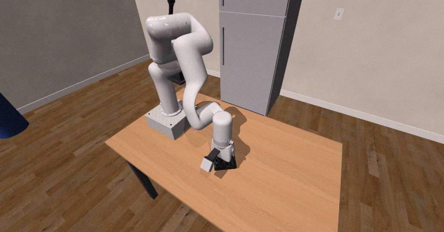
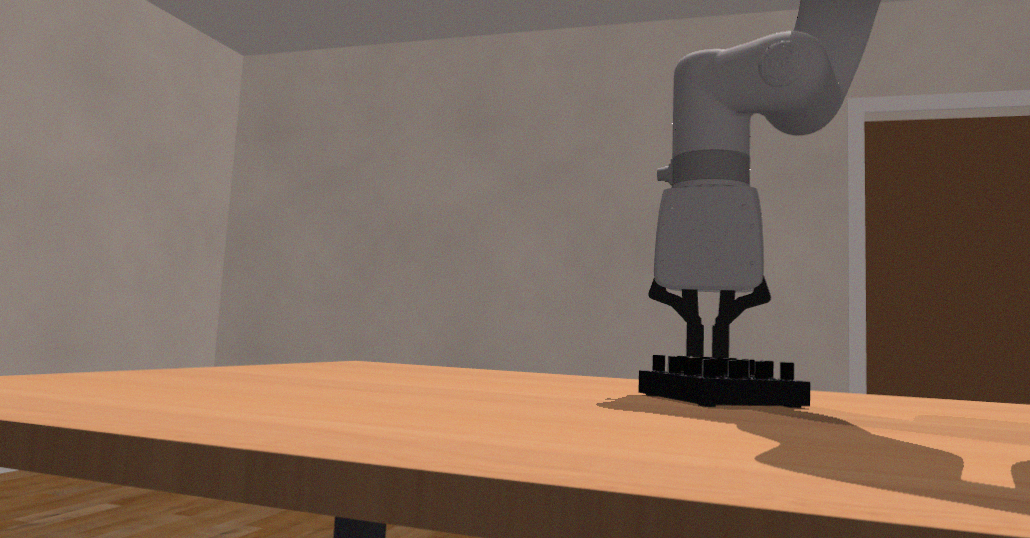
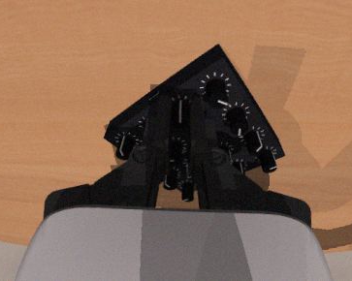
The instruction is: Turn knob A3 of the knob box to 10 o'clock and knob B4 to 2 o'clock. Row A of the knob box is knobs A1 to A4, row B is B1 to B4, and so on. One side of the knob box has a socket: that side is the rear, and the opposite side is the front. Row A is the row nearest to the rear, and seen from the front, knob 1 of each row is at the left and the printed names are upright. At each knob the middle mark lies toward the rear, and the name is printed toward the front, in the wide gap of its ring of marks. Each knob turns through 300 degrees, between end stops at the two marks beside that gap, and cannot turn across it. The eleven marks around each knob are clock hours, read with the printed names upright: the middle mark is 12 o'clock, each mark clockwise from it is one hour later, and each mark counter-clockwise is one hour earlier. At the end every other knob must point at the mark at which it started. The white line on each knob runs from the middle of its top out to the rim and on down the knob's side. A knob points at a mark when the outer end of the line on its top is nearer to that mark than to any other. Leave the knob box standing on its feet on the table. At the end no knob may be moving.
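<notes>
The black knob box (image 1: 232,165) (image 2: 724,391) (image 3: 210,70) stands on its feet on the wooden table (image 1: 279,174) (image 2: 288,419). In the wrist view it lies turned, with one corner pointing away. My gripper (image 2: 708,355) (image 3: 180,113) points straight down onto the box, and its two black fingers are shut on one knob (image 3: 180,109) near the box's edge. I cannot read that knob's printed name. White lines show on several other knobs, such as one (image 3: 222,104) to the right of the fingers. In the top view the wrist hides the fingertips.
The arm's grey base block (image 1: 164,123) sits at the table's back left corner. A tall grey fridge (image 1: 251,44) stands behind the table. The wrist camera housing (image 1: 206,163) sticks out to the left of the box.
</notes>
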Tool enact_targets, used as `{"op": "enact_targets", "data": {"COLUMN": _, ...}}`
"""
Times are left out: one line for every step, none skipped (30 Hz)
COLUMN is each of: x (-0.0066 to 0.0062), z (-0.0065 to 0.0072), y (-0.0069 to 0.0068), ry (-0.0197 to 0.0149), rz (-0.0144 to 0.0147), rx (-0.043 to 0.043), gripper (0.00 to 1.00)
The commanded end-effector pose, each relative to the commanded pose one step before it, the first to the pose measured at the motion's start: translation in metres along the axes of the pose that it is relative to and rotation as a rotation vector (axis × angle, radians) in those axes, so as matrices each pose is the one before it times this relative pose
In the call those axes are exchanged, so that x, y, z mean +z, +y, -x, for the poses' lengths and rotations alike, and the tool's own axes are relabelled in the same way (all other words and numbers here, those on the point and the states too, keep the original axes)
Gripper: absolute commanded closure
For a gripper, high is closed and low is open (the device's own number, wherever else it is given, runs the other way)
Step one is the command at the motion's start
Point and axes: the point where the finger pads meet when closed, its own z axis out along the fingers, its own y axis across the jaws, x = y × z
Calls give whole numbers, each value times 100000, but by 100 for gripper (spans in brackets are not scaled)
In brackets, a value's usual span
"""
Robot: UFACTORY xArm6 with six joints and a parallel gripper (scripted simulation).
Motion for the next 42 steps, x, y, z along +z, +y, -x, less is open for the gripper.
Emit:
{"op": "enact_targets", "data": {"x": -137, "z": -47, "y": -160, "ry": -1185, "rz": -579, "rx": -8006, "gripper": 92}}
{"op": "enact_targets", "data": {"x": 0, "z": 0, "y": 0, "ry": 0, "rz": 0, "rx": -2624, "gripper": 92}}
{"op": "enact_targets", "data": {"x": 0, "z": 0, "y": 0, "ry": 0, "rz": 0, "rx": -2600, "gripper": 92}}
{"op": "enact_targets", "data": {"x": 0, "z": 0, "y": 0, "ry": 0, "rz": 0, "rx": -2572, "gripper": 92}}
{"op": "enact_targets", "data": {"x": 0, "z": 0, "y": 0, "ry": 0, "rz": 0, "rx": -2542, "gripper": 92}}
{"op": "enact_targets", "data": {"x": 0, "z": 0, "y": 0, "ry": 0, "rz": 0, "rx": -2509, "gripper": 92}}
{"op": "enact_targets", "data": {"x": 0, "z": 0, "y": 0, "ry": 0, "rz": 0, "rx": -2473, "gripper": 92}}
{"op": "enact_targets", "data": {"x": 0, "z": 0, "y": 0, "ry": 0, "rz": 0, "rx": -2434, "gripper": 92}}
{"op": "enact_targets", "data": {"x": 0, "z": 0, "y": 0, "ry": 0, "rz": 0, "rx": -2392, "gripper": 92}}
{"op": "enact_targets", "data": {"x": 0, "z": 0, "y": 0, "ry": 0, "rz": 0, "rx": -2348, "gripper": 92}}
{"op": "enact_targets", "data": {"x": 0, "z": 0, "y": 0, "ry": 0, "rz": 0, "rx": -2301, "gripper": 92}}
{"op": "enact_targets", "data": {"x": 0, "z": 0, "y": 0, "ry": 0, "rz": 0, "rx": -2251, "gripper": 92}}
{"op": "enact_targets", "data": {"x": 0, "z": 0, "y": 0, "ry": 0, "rz": 0, "rx": -2199, "gripper": 92}}
{"op": "enact_targets", "data": {"x": 0, "z": 0, "y": 0, "ry": 0, "rz": 0, "rx": -2145, "gripper": 92}}
{"op": "enact_targets", "data": {"x": 0, "z": 0, "y": 0, "ry": 0, "rz": 0, "rx": 0, "gripper": 92}}
{"op": "enact_targets", "data": {"x": 0, "z": 0, "y": 0, "ry": 0, "rz": 0, "rx": 0, "gripper": 92}}
{"op": "enact_targets", "data": {"x": 0, "z": 0, "y": 0, "ry": 0, "rz": 0, "rx": -2089, "gripper": 92}}
{"op": "enact_targets", "data": {"x": 0, "z": 0, "y": 0, "ry": 0, "rz": 0, "rx": -2030, "gripper": 92}}
{"op": "enact_targets", "data": {"x": 0, "z": 0, "y": 0, "ry": 0, "rz": 0, "rx": -1970, "gripper": 92}}
{"op": "enact_targets", "data": {"x": 0, "z": 0, "y": 0, "ry": 0, "rz": 0, "rx": -1907, "gripper": 92}}
{"op": "enact_targets", "data": {"x": 0, "z": 0, "y": 0, "ry": 0, "rz": 0, "rx": -1843, "gripper": 92}}
{"op": "enact_targets", "data": {"x": 0, "z": 0, "y": 0, "ry": 0, "rz": 0, "rx": -1778, "gripper": 92}}
{"op": "enact_targets", "data": {"x": 0, "z": 0, "y": 0, "ry": 0, "rz": 0, "rx": -1711, "gripper": 92}}
{"op": "enact_targets", "data": {"x": 0, "z": 0, "y": 0, "ry": 0, "rz": 0, "rx": -1643, "gripper": 92}}
{"op": "enact_targets", "data": {"x": 0, "z": 0, "y": 0, "ry": 0, "rz": 0, "rx": -1573, "gripper": 92}}
{"op": "enact_targets", "data": {"x": 0, "z": 0, "y": 0, "ry": 0, "rz": 0, "rx": -1503, "gripper": 92}}
{"op": "enact_targets", "data": {"x": 0, "z": 0, "y": 0, "ry": 0, "rz": 0, "rx": -1432, "gripper": 92}}
{"op": "enact_targets", "data": {"x": 0, "z": 0, "y": 0, "ry": 0, "rz": 0, "rx": -1360, "gripper": 92}}
{"op": "enact_targets", "data": {"x": 0, "z": 0, "y": 0, "ry": 0, "rz": 0, "rx": -1288, "gripper": 92}}
{"op": "enact_targets", "data": {"x": 0, "z": 0, "y": 0, "ry": 0, "rz": 0, "rx": -1216, "gripper": 92}}
{"op": "enact_targets", "data": {"x": 0, "z": 0, "y": 0, "ry": 0, "rz": 0, "rx": -1143, "gripper": 92}}
{"op": "enact_targets", "data": {"x": 0, "z": 0, "y": 0, "ry": 0, "rz": 0, "rx": 0, "gripper": 92}}
{"op": "enact_targets", "data": {"x": 0, "z": 0, "y": 0, "ry": 0, "rz": 0, "rx": 0, "gripper": 92}}
{"op": "enact_targets", "data": {"x": 0, "z": 0, "y": 0, "ry": 0, "rz": 0, "rx": -1071, "gripper": 92}}
{"op": "enact_targets", "data": {"x": 0, "z": 0, "y": 0, "ry": 0, "rz": 0, "rx": -999, "gripper": 92}}
{"op": "enact_targets", "data": {"x": 0, "z": 0, "y": 0, "ry": 0, "rz": 0, "rx": -928, "gripper": 92}}
{"op": "enact_targets", "data": {"x": 0, "z": 0, "y": 0, "ry": 0, "rz": 0, "rx": -858, "gripper": 92}}
{"op": "enact_targets", "data": {"x": 0, "z": 0, "y": 0, "ry": 0, "rz": 0, "rx": -788, "gripper": 92}}
{"op": "enact_targets", "data": {"x": 0, "z": 0, "y": 0, "ry": 0, "rz": 0, "rx": -720, "gripper": 92}}
{"op": "enact_targets", "data": {"x": 0, "z": 0, "y": 0, "ry": 0, "rz": 0, "rx": -653, "gripper": 92}}
{"op": "enact_targets", "data": {"x": 0, "z": 0, "y": 0, "ry": 0, "rz": 0, "rx": -588, "gripper": 92}}
{"op": "enact_targets", "data": {"x": 0, "z": 0, "y": 0, "ry": 0, "rz": 0, "rx": -525, "gripper": 92}}
